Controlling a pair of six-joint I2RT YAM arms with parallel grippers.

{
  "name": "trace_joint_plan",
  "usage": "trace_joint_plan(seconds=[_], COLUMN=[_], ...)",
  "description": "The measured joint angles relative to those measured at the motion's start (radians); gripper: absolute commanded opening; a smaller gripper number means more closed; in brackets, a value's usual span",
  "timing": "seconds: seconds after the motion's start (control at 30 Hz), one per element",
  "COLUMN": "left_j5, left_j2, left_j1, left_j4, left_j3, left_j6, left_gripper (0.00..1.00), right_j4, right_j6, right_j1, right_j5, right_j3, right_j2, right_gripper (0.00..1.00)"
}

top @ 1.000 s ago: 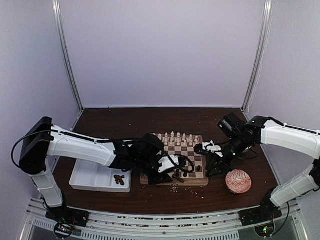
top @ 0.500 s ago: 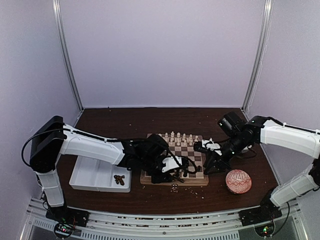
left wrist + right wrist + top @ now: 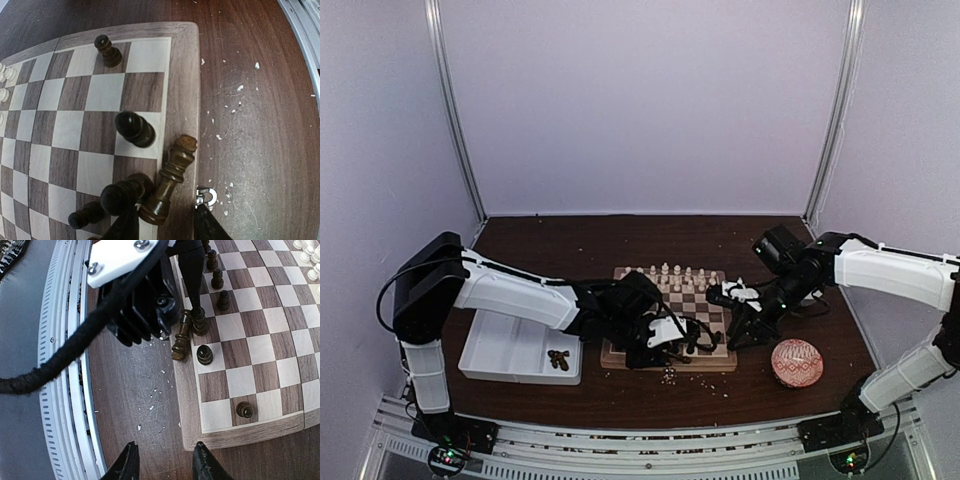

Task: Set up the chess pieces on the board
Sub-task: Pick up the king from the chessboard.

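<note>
The leaning dark chess piece looks light, hard and tippy, best pinched at its waist; the part-open left gripper straddles its base, grip unclear; the right gripper hangs part-open, empty.

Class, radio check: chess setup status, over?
Left gripper open, astride tilted dark chessman on board border. Right gripper open, empty. Standing dark piece crowds it.
</note>
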Motion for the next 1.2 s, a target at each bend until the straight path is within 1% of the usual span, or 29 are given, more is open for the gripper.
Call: trace_joint_plan(seconds=[0.23, 0.53, 0.73, 0.83, 0.97, 1.1, 1.2], left_j5=[0.001, 0.0, 0.0, 0.007, 0.026, 0.056, 0.072], left_j2=[0.006, 0.028, 0.029, 0.028, 0.01, -0.049, -0.108], left_j1=[0.0, 0.0, 0.0, 0.0, 0.0, -0.003, -0.005], left_j4=[-0.004, -0.008, -0.014, -0.013, -0.02, -0.047, -0.041], left_j3=[0.008, 0.032, 0.033, 0.033, 0.015, -0.019, -0.048], left_j6=[0.0, -0.007, -0.013, -0.013, -0.015, -0.023, -0.052], left_gripper=[0.34, 0.26, 0.13, 0.09, 0.07, 0.06, 0.07], right_j4=[0.0, 0.0, 0.0, -0.001, -0.01, -0.04, -0.069], right_j6=[-0.01, -0.011, -0.011, -0.011, -0.01, -0.009, -0.006], right_j1=[-0.001, -0.001, -0.002, -0.002, -0.004, -0.022, -0.039], right_j5=[0.0, -0.001, -0.001, -0.004, -0.023, -0.057, -0.093], right_j3=[0.0, 0.0, 0.0, 0.0, 0.01, 0.055, 0.105], right_j2=[0.012, 0.015, 0.021, 0.021, 0.021, 0.021, 0.021], right_gripper=[0.37, 0.36, 0.36, 0.36, 0.36, 0.36, 0.39])
